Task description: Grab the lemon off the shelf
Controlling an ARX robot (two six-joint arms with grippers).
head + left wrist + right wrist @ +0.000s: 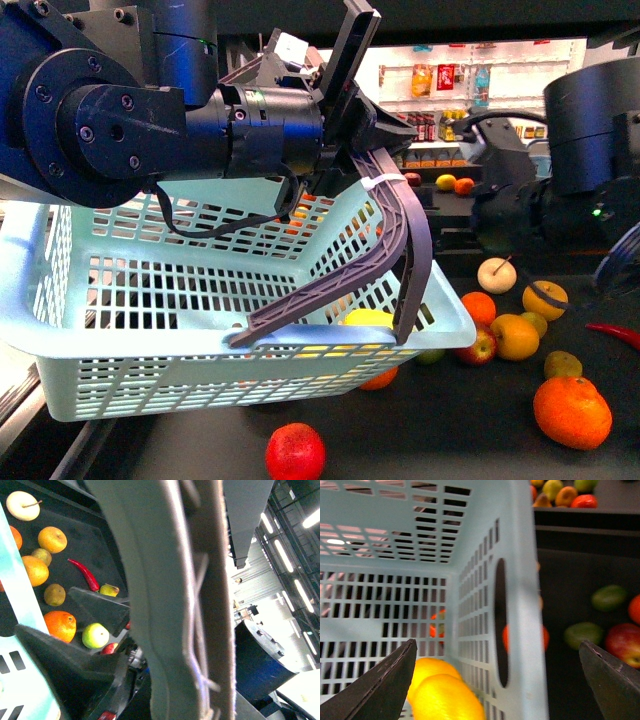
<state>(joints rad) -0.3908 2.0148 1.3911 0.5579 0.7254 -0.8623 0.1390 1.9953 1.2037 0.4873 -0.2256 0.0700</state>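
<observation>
My left gripper (375, 130) is shut on the grey handle (400, 230) of a light blue basket (120, 300) and holds it above the black shelf deck (470, 420). The handle fills the left wrist view (165, 605). A bright yellow lemon (447, 700) lies inside the basket by its wall, with a second yellow fruit (432, 667) right behind it. In the front view, yellow shows at the basket's near right corner (368, 318). My right gripper (497, 680) is open and straddles the basket wall (520, 605), one finger (385, 685) over the inside. The right arm (560, 150) is at the right.
Loose fruit lies on the deck right of the basket: an orange (572, 411), golden apples (545, 298), a pale apple (497, 274), a red chili (615, 333) and a red fruit (295, 452) in front. White wall shelves with bottles (450, 90) stand far behind.
</observation>
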